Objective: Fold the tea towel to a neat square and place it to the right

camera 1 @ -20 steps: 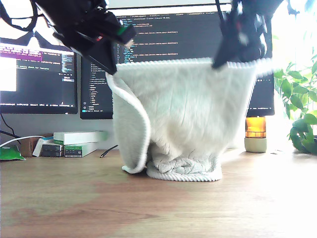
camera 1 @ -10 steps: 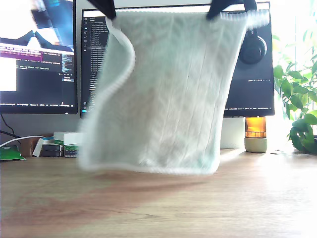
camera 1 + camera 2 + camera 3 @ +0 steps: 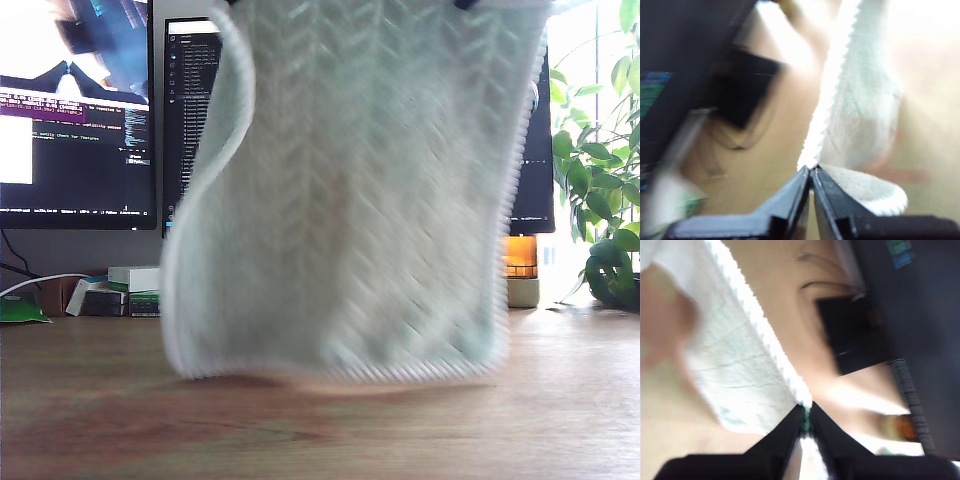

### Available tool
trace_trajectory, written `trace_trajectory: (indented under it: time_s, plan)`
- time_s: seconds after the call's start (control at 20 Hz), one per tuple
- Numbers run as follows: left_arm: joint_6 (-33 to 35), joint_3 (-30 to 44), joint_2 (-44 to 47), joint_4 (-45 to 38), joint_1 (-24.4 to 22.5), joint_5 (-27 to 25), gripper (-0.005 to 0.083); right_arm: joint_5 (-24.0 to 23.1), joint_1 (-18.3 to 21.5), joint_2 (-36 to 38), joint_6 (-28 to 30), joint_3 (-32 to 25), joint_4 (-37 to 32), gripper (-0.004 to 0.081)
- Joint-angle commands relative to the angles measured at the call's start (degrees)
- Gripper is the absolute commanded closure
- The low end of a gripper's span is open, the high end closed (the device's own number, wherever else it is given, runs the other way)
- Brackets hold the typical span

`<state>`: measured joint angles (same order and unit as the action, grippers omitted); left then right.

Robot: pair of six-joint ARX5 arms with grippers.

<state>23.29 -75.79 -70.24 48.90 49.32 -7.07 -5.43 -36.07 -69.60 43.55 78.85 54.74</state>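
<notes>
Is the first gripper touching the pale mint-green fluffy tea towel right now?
Touching. In the first wrist view, my first gripper has its jaws closed on the whitish ribbed hem of the pale mint-green fluffy tea towel, which hangs away from the tips.

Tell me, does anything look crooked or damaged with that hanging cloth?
No damage shows. The tea towel hangs in front of the monitor, each top corner pinched by my first gripper and my second gripper. The edge on the exterior view's left curls inward, so it hangs slightly uneven.
</notes>
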Motion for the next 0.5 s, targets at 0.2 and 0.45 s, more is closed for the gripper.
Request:
trace_trajectory:
  time_s: [0.2, 0.45]
  plan:
    - [5.0, 0.0, -1.9, -1.6, -7.9, 5.2, 0.0797, -0.1, 1.6, -4.7, 0.0, 0.4, -6.1, 0.0783]
    - [12.2, 0.0, -8.1, -11.6, -17.4, 7.0, 0.0797, -5.2, 3.9, -13.0, 1.9, 0.4, -21.5, 0.0783]
